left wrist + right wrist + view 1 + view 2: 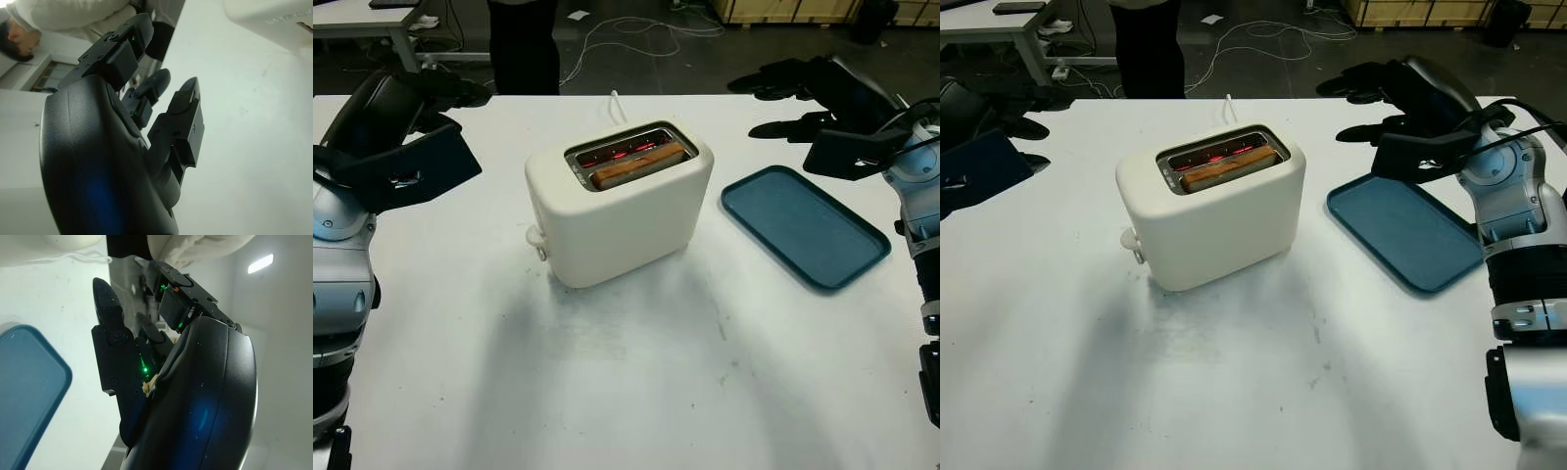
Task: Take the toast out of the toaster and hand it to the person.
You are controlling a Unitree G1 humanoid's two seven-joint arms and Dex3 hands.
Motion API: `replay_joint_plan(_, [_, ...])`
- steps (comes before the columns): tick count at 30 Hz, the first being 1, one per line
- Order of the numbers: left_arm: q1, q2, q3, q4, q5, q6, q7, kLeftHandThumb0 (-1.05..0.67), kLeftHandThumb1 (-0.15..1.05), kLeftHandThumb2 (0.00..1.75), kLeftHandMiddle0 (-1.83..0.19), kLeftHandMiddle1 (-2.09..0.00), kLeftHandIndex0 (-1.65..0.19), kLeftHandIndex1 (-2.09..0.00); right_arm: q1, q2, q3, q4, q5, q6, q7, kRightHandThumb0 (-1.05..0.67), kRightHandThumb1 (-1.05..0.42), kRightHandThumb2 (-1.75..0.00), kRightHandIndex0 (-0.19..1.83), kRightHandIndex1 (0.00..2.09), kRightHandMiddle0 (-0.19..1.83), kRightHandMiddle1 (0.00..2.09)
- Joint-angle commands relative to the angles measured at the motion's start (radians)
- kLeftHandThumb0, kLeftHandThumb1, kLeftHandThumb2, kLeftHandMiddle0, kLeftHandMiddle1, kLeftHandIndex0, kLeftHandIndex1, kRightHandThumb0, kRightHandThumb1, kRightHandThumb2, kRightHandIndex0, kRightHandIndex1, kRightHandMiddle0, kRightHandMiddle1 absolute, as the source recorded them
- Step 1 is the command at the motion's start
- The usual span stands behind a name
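A cream toaster [612,211] stands in the middle of the white table [626,392]. A slice of toast [639,164] sits low in its near slot, and the far slot glows red. My left hand [445,98] hovers open above the table's far left, well away from the toaster. My right hand [783,93] hangs open over the far right, beyond the tray. A person [524,44] in dark trousers stands past the table's far edge.
A blue tray [803,225] lies to the right of the toaster. The toaster's white cord [615,103] runs off the far edge. Cables lie on the dark floor behind, with a desk [372,24] at the back left.
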Motion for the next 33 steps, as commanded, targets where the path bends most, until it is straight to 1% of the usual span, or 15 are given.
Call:
replay_joint_plan(1, [-0.022,0.019,-0.012,0.003,0.012,0.004,-0.013,0.22,0.92,0.02,-0.62,-0.42,-0.7,-0.05,0.017,0.003,-0.01,-0.011,0.02,0.012,0.006,-0.39,-0.92,-0.02,0.72,0.0,0.68,0.0])
replay_joint_plan(9, [-0.027,0.012,-0.013,0.025,0.003,-0.008,-0.014,0.21,0.92,0.01,-0.63,-0.4,-0.71,-0.04,0.024,0.009,-0.007,-0.007,0.019,-0.002,-0.001,-0.44,-0.92,-0.03,0.74,0.01,0.69,0.0])
replay_joint_plan(16, [-0.018,0.005,-0.004,0.021,-0.001,-0.017,-0.006,0.2,0.92,0.01,-0.66,-0.39,-0.71,-0.04,0.029,0.018,-0.004,-0.034,0.018,0.04,0.014,-0.44,-0.92,-0.03,0.72,0.0,0.67,0.0])
replay_joint_plan(21, [-0.024,0.01,-0.018,0.007,0.011,0.01,-0.016,0.21,0.92,0.02,-0.65,-0.38,-0.71,-0.03,0.035,0.026,-0.007,-0.032,0.027,0.043,0.018,-0.42,-0.92,-0.02,0.73,0.0,0.68,0.0])
replay_joint_plan(26, [-0.023,0.004,-0.019,0.0,0.012,0.008,-0.008,0.24,0.92,0.01,-0.68,-0.39,-0.73,-0.04,0.033,0.025,-0.008,-0.028,0.031,0.037,0.023,-0.38,-0.91,-0.01,0.73,0.0,0.68,0.0])
replay_joint_plan(29, [-0.027,0.008,-0.031,-0.012,0.023,0.033,-0.013,0.24,0.92,0.03,-0.67,-0.38,-0.72,-0.03,0.033,0.022,-0.005,-0.038,0.025,0.05,0.027,-0.4,-0.92,-0.01,0.72,0.0,0.67,0.0])
replay_joint_plan(33, [-0.024,0.005,-0.042,-0.026,0.029,0.058,-0.008,0.25,0.92,0.04,-0.66,-0.37,-0.72,-0.02,0.038,0.021,-0.004,-0.041,0.026,0.029,0.024,-0.38,-0.92,-0.01,0.72,0.01,0.68,0.0])
